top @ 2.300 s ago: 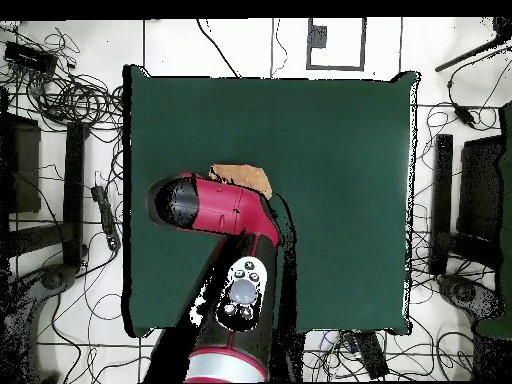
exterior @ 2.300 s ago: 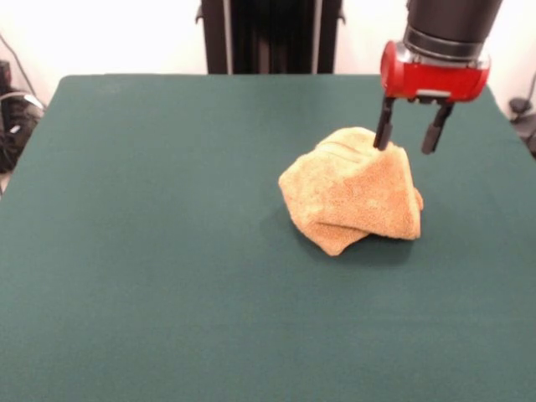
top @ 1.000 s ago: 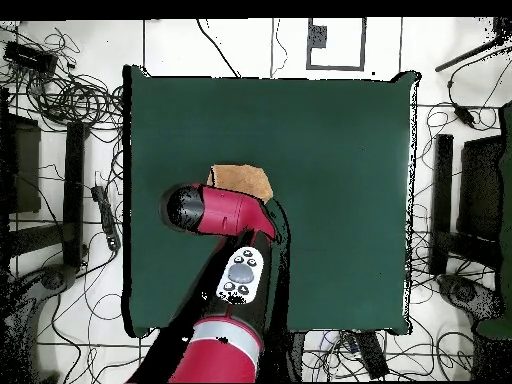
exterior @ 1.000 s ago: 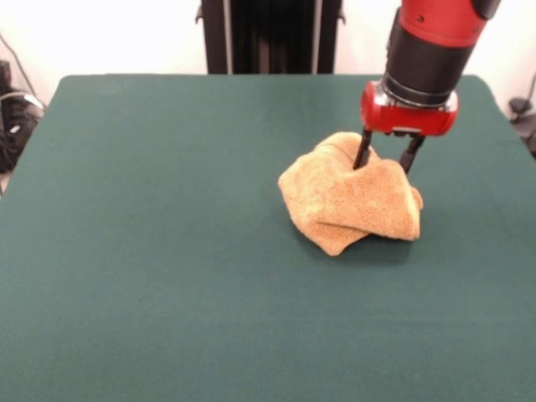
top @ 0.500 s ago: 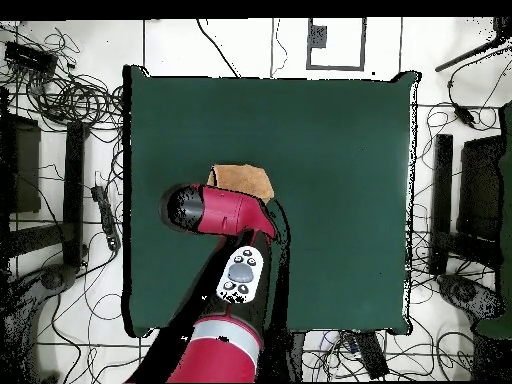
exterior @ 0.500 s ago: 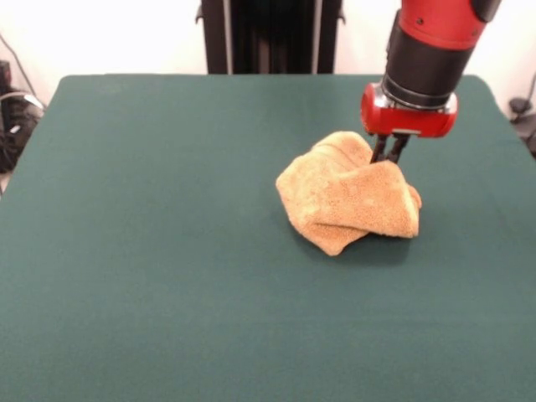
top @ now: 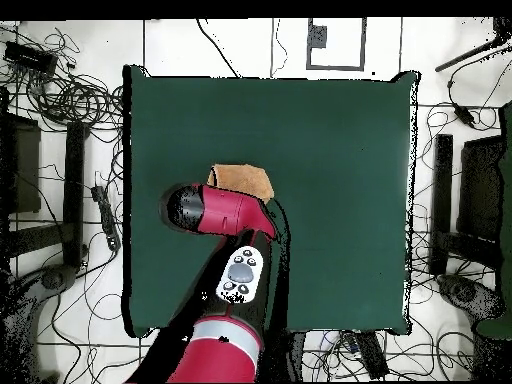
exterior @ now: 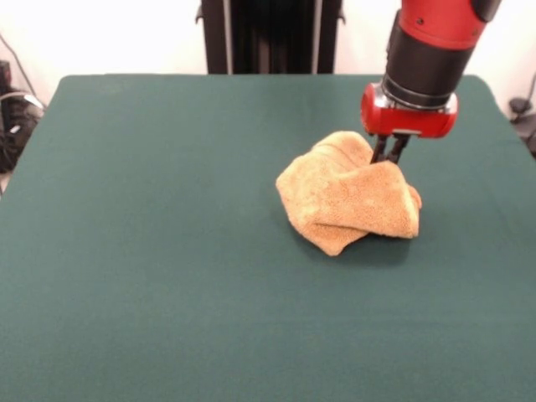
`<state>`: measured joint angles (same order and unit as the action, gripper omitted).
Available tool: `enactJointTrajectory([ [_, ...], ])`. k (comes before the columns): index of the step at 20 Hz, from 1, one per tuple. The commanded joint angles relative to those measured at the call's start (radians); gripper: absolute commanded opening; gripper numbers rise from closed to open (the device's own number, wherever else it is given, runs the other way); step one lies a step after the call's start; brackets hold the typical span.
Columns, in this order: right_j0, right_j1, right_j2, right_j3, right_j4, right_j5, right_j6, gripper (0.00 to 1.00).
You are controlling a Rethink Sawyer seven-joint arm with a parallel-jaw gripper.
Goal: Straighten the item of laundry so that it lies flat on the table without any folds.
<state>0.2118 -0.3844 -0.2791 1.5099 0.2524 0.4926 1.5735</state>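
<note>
We see the towel bunched in a folded heap on the green worktop, under the arm. Gripper jaws are pinched closed on the towel's top fold at its far side. From overhead, the arm covers most of the towel. No readable labels.

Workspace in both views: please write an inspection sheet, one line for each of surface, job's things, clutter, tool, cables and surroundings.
Surface: table with dark green cloth top, bare apart from the towel.
Job's things: orange-tan towel bunched in folds, not flat, toward the robot's side of the table.
Clutter: nothing seen on the table.
Tool: tool shut, pinching the towel's top fold.
Cables: many loose cables on the floor around the table.
Surroundings: dark pedestal behind the table; black stands beside it.
</note>
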Motion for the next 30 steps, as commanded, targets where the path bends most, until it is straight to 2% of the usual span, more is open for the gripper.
enactJointTrajectory([
  [1,0.011,-0.061,0.076,0.019,0.028,0.07,0.21,0.0],
  [13,0.0,-0.101,0.08,0.003,0.042,0.155,0.228,0.0],
  [30,-0.002,-0.132,0.089,0.04,0.042,0.154,0.232,0.0],
])
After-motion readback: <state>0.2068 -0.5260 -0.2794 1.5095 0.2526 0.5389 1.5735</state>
